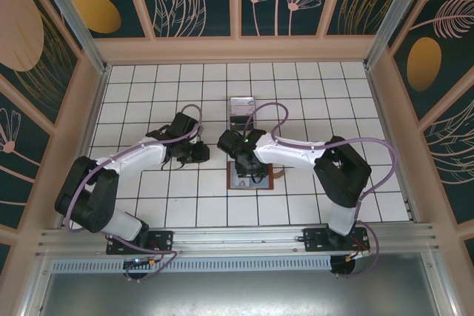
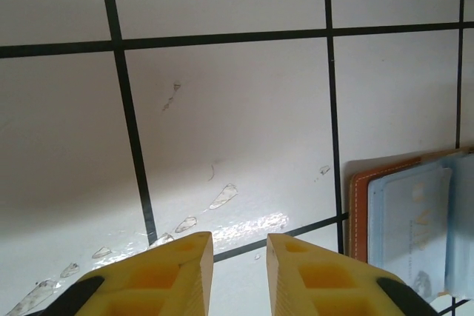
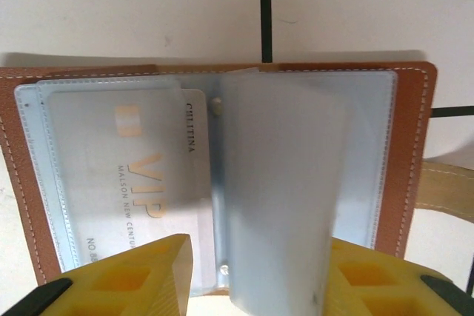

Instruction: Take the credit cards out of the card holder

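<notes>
Card holder: lay open beneath right tool, spread astride clear sleeve; left tool narrowly apart, empty, bare tabletop leftward.

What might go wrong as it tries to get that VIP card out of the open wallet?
Closing now, the right gripper might pinch the upright clear sleeve between its jaws rather than the VIP card, which lies flat inside its pocket. The left gripper hangs over bare tile beside the card holder, not pinning it, so a pull might drag the whole holder along.
</notes>
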### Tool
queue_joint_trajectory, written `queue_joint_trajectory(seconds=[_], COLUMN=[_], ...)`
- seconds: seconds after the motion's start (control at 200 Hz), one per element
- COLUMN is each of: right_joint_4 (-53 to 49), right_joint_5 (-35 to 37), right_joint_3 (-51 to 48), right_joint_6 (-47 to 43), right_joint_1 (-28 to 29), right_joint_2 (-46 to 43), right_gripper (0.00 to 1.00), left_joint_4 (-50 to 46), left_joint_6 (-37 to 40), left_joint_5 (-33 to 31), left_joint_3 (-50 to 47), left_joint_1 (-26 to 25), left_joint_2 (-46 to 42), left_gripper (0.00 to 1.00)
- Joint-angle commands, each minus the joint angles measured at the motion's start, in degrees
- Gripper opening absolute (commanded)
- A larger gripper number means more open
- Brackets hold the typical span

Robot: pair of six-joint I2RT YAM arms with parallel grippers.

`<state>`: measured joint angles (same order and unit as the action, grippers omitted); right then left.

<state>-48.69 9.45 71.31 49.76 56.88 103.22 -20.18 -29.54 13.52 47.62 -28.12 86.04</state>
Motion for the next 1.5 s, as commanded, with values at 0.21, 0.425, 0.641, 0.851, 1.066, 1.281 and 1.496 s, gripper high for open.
queue_joint_trajectory(seconds=[0.21,0.425,0.641,0.851,1.066,1.281,1.496], right_joint_4=[-1.8,-0.3,4.7,14.0,21.0,24.6,29.9], right_joint_5=[4.0,3.5,-1.1,-10.8,-17.0,-19.5,-23.8], right_joint_3=[-6.7,-10.5,-12.0,-15.3,-18.4,-20.2,-21.6], right_joint_6=[0.6,-0.7,-2.9,-3.0,-2.0,-1.2,-0.5], right_joint_1=[-3.9,-7.2,-9.3,-11.1,-11.8,-11.8,-11.8], right_joint_2=[-6.8,-11.0,-14.8,-17.5,-17.9,-17.1,-14.9], right_gripper=[0.42,0.41,0.41,0.37,0.27,0.22,0.17], left_joint_4=[-0.7,0.7,1.3,1.4,0.9,-1.5,-1.7], left_joint_6=[-1.0,-4.0,-5.9,-6.9,-7.2,-6.7,-6.9], left_joint_5=[2.1,2.0,1.3,0.5,-0.3,-3.8,-4.8], left_joint_3=[3.8,5.6,6.7,7.4,7.8,7.8,6.7], left_joint_1=[-4.3,-9.6,-13.5,-16.3,-17.8,-18.0,-18.0], left_joint_2=[3.4,6.6,8.6,10.4,14.2,15.2,14.3], left_gripper=[0.29,0.29,0.3,0.31,0.31,0.29,0.26])
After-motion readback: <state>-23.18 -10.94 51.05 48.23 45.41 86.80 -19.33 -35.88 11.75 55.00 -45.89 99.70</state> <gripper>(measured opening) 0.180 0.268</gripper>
